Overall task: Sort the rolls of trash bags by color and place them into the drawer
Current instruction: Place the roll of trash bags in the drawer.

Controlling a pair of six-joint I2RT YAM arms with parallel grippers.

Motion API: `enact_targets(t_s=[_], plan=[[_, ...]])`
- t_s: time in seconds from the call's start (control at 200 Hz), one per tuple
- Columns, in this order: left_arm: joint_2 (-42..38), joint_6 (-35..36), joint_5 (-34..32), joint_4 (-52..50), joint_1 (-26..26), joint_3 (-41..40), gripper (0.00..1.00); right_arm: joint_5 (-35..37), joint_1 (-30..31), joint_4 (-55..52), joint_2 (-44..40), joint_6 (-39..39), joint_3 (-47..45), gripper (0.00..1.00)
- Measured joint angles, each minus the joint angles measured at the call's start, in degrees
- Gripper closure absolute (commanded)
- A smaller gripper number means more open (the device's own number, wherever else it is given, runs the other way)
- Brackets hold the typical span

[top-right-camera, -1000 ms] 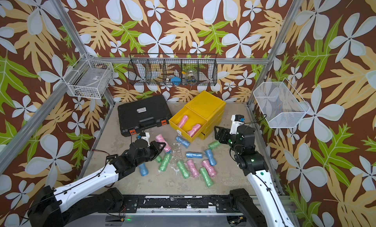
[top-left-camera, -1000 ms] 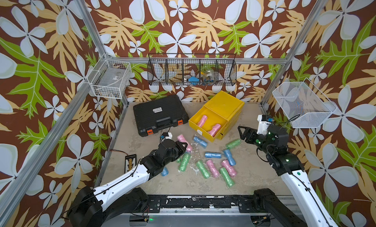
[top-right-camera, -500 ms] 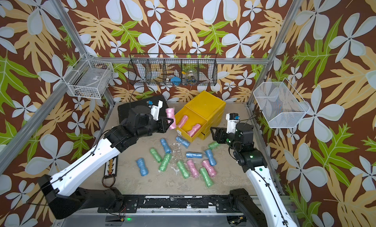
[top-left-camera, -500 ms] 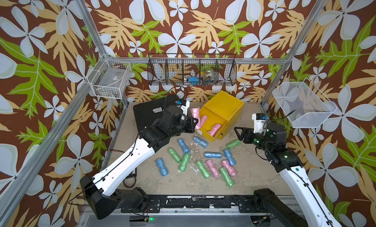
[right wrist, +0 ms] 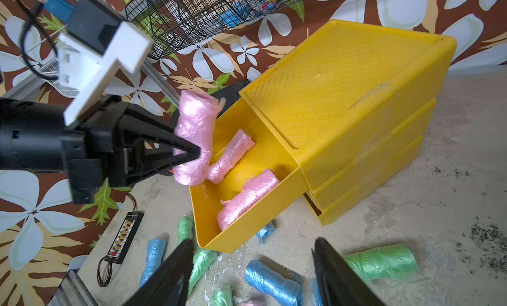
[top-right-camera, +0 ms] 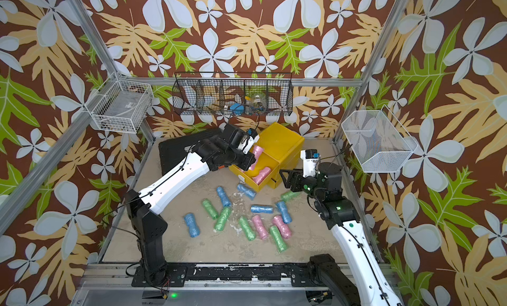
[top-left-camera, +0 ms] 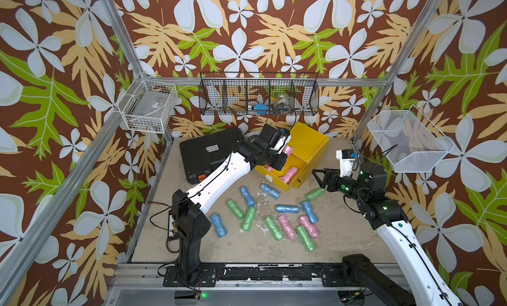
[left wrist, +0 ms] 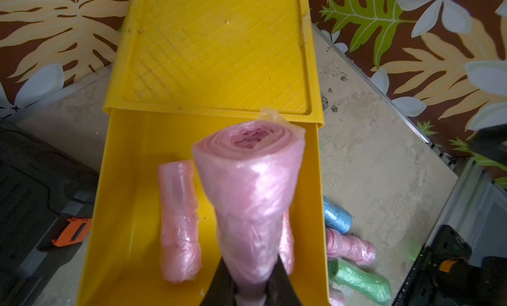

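- Grasping a pink roll (left wrist: 249,197) near its lower end, the left end effector (right wrist: 196,153) is clenched on it and holds it tilted, close to upright, above the open drawer (right wrist: 247,230).
- The held roll hangs clear of the drawer floor, and its free end points up towards the cabinet (top-left-camera: 307,140).
- The drawer is the top one of that yellow cabinet and is pulled well out.
- Two other pink rolls lie inside the drawer, side by side, one towards each side wall.
- The right end effector (top-left-camera: 318,179) is released: its jaws stand wide apart with nothing between them.
- It hovers just beside the drawer's front corner, above a green roll (top-left-camera: 315,194) that lies on the surface (top-left-camera: 247,249).
- A blue roll (top-left-camera: 270,190) lies just in front of the drawer's front wall.
- Further out from the drawer, blue, green and pink rolls lie mixed and scattered on the surface, among them two loose pink rolls (top-left-camera: 286,226) side by side.
- A black case (top-left-camera: 208,153) sits beside the drawer, on the side away from the right end effector.
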Motion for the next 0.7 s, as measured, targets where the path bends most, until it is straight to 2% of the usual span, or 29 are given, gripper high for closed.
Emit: enact_targets(t_s=[0.19,0.345,0.446,0.516,0.576,0.701], plan=[[6.01,3.08,-0.55,-3.56,-0.2,5.64,1.0,0.2,0.0,-0.04,-0.42,-0.09,-0.02,0.29],[8.15,4.48,-0.59,-5.53,-0.22,6.69,1.0,1.31,0.0,-0.04,-0.98,-0.11,-0.02,0.28],[8.24,4.92,-0.57,-6.25,-0.24,5.86,0.92,1.49,0.0,-0.02,-1.05,-0.2,-0.02,0.28],[8.24,5.11,-0.26,-6.54,-0.26,5.22,0.77,1.53,0.0,-0.02,-1.05,-0.2,-0.02,0.28],[8.24,5.53,0.02,-6.88,-0.26,4.98,0.68,1.53,0.0,-0.02,-1.03,-0.2,-0.02,0.28],[8.24,5.27,0.35,-6.91,-0.26,5.99,0.61,1.7,0.0,-0.02,-0.79,-0.17,0.0,0.28]])
